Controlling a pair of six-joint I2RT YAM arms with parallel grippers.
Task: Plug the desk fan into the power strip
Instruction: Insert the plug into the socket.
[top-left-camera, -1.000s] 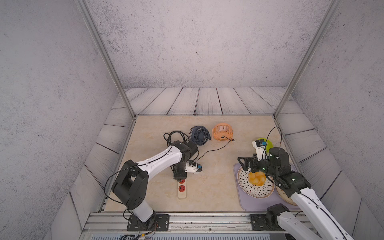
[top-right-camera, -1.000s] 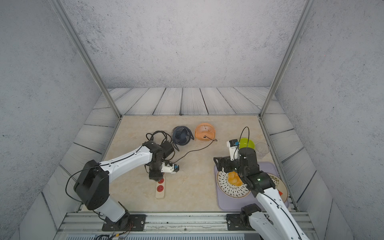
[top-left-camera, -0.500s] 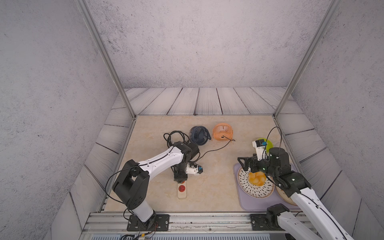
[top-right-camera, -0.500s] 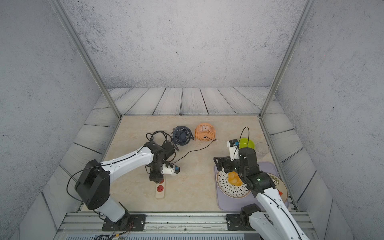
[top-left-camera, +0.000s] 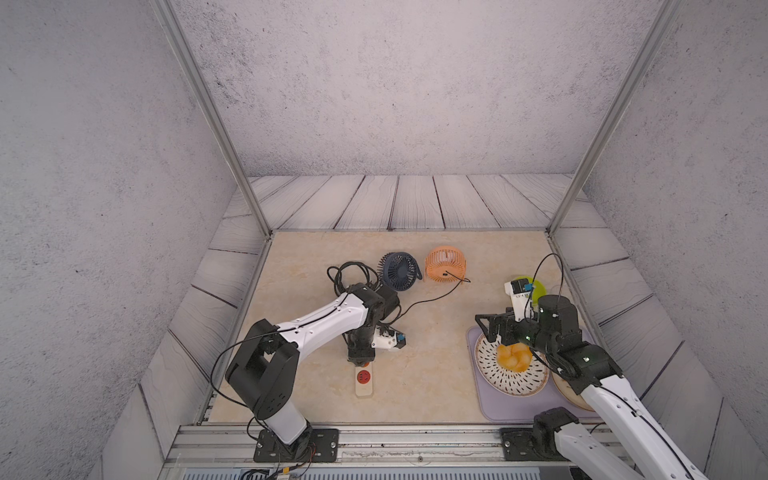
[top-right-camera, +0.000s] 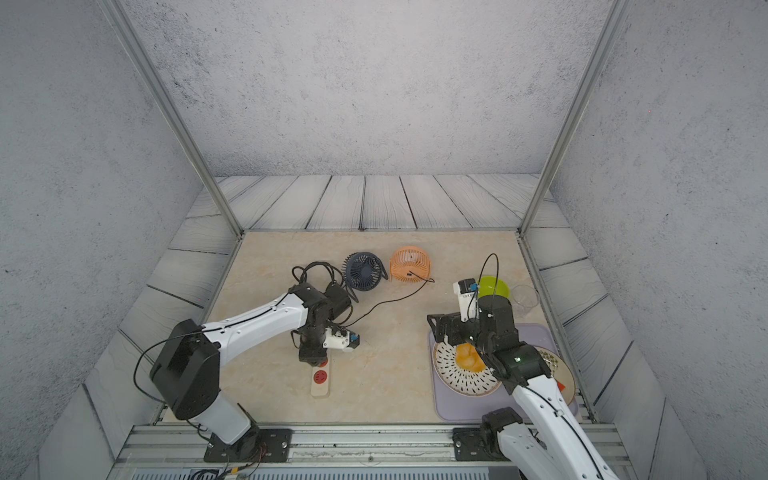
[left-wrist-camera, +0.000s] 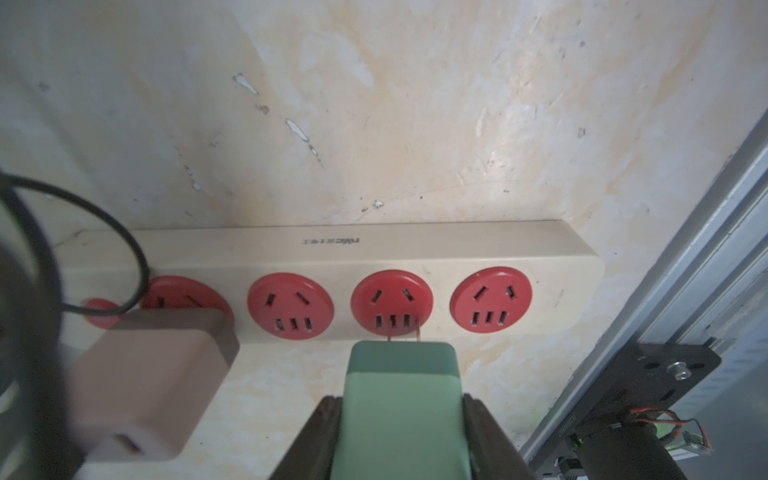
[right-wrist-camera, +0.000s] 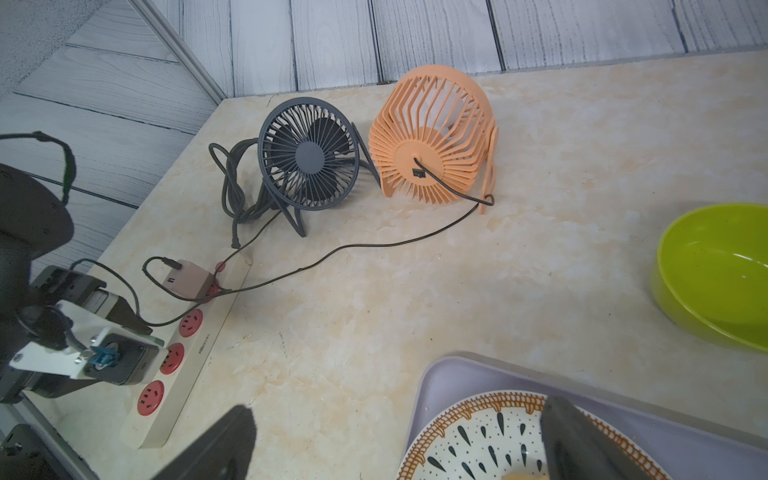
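The cream power strip (left-wrist-camera: 415, 245) lies near the table's front edge, seen in both top views (top-left-camera: 364, 386) (top-right-camera: 320, 386). My left gripper (left-wrist-camera: 401, 401) is shut on a green plug (left-wrist-camera: 399, 365). The plug's two prongs (left-wrist-camera: 405, 332) show bare at the rim of the third red socket (left-wrist-camera: 390, 297). A pinkish adapter (left-wrist-camera: 153, 374) sits in the first socket. An orange desk fan (right-wrist-camera: 432, 137) and a dark blue desk fan (right-wrist-camera: 309, 156) stand at the back. The orange fan's thin black cord (right-wrist-camera: 374, 245) runs to the strip. My right gripper (right-wrist-camera: 401, 411) hangs open over the plate's edge.
A lilac tray (top-left-camera: 484, 403) at the right holds a patterned plate (top-left-camera: 513, 380) with orange food. A lime bowl (right-wrist-camera: 715, 274) and a clear cup (top-right-camera: 524, 297) stand behind it. A coiled black cord (top-left-camera: 347, 274) lies beside the dark fan. A metal rail (left-wrist-camera: 685, 291) runs close by the strip.
My left gripper with the green plug has barely moved. The right arm has not moved.
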